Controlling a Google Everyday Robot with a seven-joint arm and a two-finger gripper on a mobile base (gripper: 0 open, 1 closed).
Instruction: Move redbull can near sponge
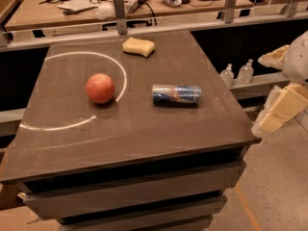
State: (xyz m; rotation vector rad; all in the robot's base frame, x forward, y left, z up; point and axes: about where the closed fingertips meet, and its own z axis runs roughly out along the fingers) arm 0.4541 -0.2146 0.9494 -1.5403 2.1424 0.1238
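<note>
Lying sideways on the table (144, 134), the can (176, 95) sits well apart from the sponge (138, 46); we judge nothing done yet. Our gripper (280, 110) hangs off to the right, and it is open.

Dark brown surface (144, 134) on stacked drawers (134, 196), white arc (72, 55) reflected on it. Cluttered wooden desk (48, 13) at 12 o'clock (cables, papers). Speckled beige floor (279, 186) at 5. At 3, hand (279, 113) off the surface edge.
</note>
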